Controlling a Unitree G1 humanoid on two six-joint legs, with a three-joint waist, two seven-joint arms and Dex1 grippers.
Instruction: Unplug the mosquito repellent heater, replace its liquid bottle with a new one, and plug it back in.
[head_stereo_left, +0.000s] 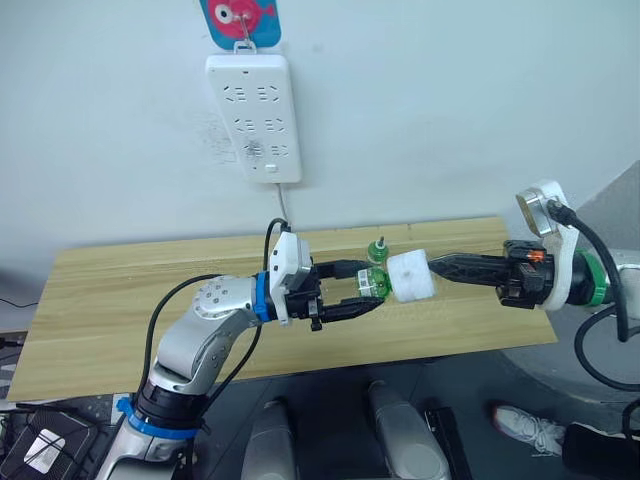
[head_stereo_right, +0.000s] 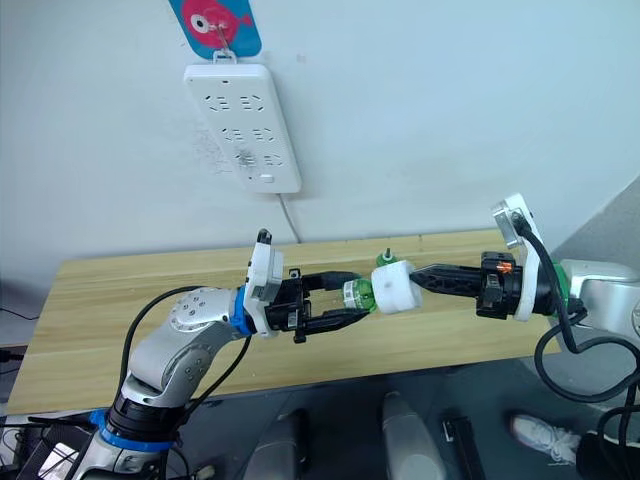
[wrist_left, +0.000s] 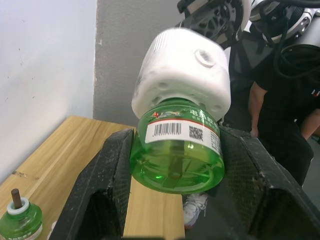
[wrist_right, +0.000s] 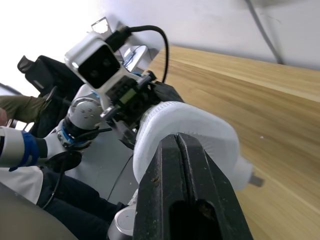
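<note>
The small white rounded plastic mosquito repellent heater (head_stereo_left: 411, 276) hangs above the wooden table's (head_stereo_left: 120, 300) front edge, touched by the right gripper (head_stereo_left: 432, 266), while the left gripper (head_stereo_left: 362, 286) clamps its green liquid bottle (wrist_left: 176, 152), probably for unscrewing.

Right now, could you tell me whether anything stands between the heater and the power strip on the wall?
Nothing visible does. The heater is held over the table by its bottle in the left gripper. The strip hangs above, its sockets free.
</note>
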